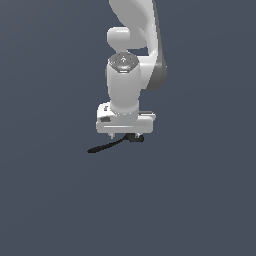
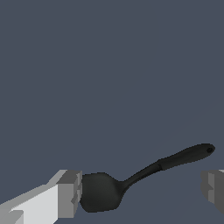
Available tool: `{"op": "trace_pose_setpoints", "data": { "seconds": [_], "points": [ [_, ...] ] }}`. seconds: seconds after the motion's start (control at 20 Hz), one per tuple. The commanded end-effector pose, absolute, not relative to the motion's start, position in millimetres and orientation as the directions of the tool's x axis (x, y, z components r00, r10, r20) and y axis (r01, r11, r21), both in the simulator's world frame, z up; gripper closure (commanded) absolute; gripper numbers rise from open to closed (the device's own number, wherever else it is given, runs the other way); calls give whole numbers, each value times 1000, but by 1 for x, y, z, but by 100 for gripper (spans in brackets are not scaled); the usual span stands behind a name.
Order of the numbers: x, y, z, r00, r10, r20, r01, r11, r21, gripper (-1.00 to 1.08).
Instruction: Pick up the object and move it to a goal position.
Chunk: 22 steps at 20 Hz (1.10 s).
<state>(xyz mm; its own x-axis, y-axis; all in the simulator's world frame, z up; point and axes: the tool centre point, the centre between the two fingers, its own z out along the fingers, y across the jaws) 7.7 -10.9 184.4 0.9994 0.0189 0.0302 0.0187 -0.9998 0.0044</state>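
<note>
Hand (image 2: 142, 192) is hanging wide open over the black spoon (image 2: 131, 180), one finger (image 2: 70, 192) touching the bowl; centring on the handle before closing looks wiser.

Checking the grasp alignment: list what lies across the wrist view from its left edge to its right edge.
One of the fingers → spoon bowl → spoon handle → the other finger.
</note>
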Motion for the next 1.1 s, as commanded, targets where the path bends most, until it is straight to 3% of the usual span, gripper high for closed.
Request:
{"op": "trace_pose_setpoints", "data": {
  "seconds": [0.0, 0.5, 1.05],
  "points": [
    [9, -13, 187, 999, 23, 33, 23, -1000, 4, -92],
    [6, -14, 179, 999, -34, 30, -34, -999, -1, -92],
    [-6, -21, 152, 963, -270, 18, -270, -963, -14, -92]
  ]
}}
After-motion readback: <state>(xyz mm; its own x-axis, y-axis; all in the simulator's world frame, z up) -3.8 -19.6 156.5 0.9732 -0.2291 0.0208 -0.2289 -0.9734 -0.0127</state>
